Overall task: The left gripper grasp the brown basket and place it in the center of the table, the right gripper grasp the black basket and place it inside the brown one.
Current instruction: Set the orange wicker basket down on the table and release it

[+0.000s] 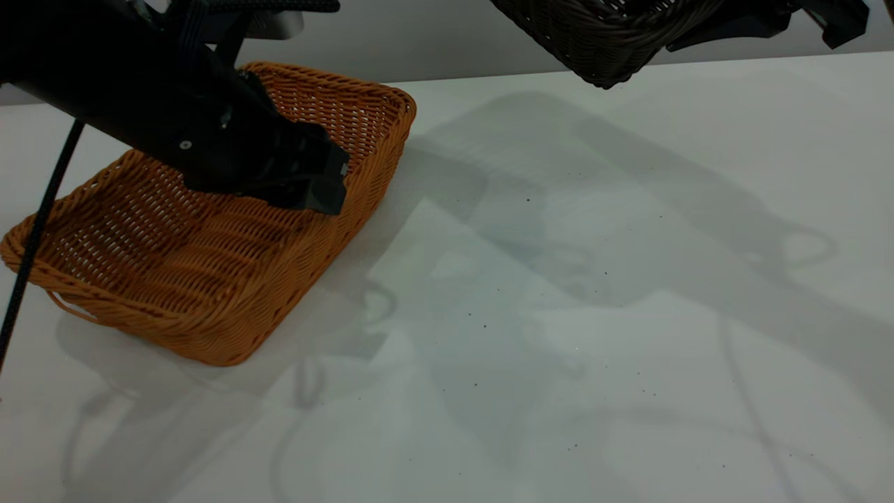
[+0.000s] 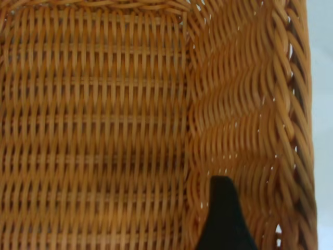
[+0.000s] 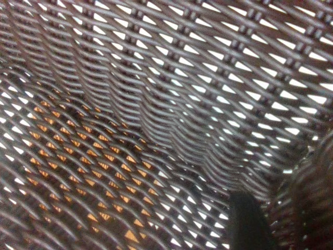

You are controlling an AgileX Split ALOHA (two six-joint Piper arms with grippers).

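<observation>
The brown basket (image 1: 209, 279) sits at the left of the table (image 1: 573, 293), its near end slightly raised over a shadow. My left gripper (image 1: 314, 188) reaches into it at the long side wall nearest the table's middle, not yet shut on that wall. One black finger (image 2: 223, 224) lies against the inside of the wall (image 2: 244, 120); the other is hidden outside. The black basket (image 1: 601, 35) hangs in the air at the top right, clear of the table, with my right gripper (image 1: 688, 38) shut on its rim. A finger (image 3: 250, 224) shows inside its weave (image 3: 208, 78), with the brown basket (image 3: 78, 172) visible through the gaps.
The white tabletop stretches from the middle to the right, marked only by shadows and a few dark specks. A thin black cable (image 1: 35, 230) hangs from the left arm across the brown basket's left end. A small loop handle (image 1: 66, 307) sticks out at that end.
</observation>
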